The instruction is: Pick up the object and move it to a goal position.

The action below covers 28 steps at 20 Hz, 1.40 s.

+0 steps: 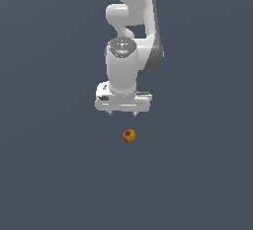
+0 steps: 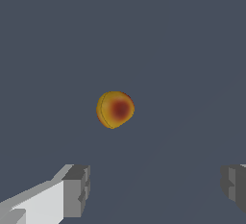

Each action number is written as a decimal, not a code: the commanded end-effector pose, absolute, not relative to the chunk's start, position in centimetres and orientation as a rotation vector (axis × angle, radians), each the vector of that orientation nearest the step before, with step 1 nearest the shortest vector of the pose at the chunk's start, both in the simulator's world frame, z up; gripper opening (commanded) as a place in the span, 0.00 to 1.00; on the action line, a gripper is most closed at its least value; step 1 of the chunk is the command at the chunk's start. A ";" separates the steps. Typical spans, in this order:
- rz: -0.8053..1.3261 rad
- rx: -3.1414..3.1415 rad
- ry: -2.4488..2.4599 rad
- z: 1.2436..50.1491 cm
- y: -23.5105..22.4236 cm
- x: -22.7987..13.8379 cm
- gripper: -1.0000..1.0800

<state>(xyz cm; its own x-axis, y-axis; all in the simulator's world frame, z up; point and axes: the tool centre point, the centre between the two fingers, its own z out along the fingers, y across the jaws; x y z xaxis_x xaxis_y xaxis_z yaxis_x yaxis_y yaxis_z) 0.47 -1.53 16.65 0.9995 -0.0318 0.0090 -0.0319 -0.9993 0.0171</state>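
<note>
Ball [image 1: 129, 135] alone on bare floor, tool [image 1: 122, 114] spread wide above, apart

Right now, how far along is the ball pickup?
Done: the tool is lined up roughly over the ball, fingers spread wide. In hand: nothing; the ball sits apart from the fingers, ungripped. Left: descend, close, lift, carry to the goal, which isn't visible.

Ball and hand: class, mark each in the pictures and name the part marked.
ball [image 1: 129, 135], exterior view, middle of its mottled surface.
hand [image 1: 122, 114], exterior view, midway between its two fingertips.
</note>
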 end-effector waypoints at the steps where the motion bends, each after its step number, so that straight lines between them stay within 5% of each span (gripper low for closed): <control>1: 0.014 3.124 -0.050 16.6 -1.5 0.5 0.96; 28: 0.007 3.127 -0.203 16.0 0.1 1.6 0.96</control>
<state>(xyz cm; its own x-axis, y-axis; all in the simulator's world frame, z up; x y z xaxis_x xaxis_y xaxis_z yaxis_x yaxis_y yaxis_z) 1.51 0.04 16.23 0.9948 -0.1014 0.0058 -0.1014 -0.9948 0.0092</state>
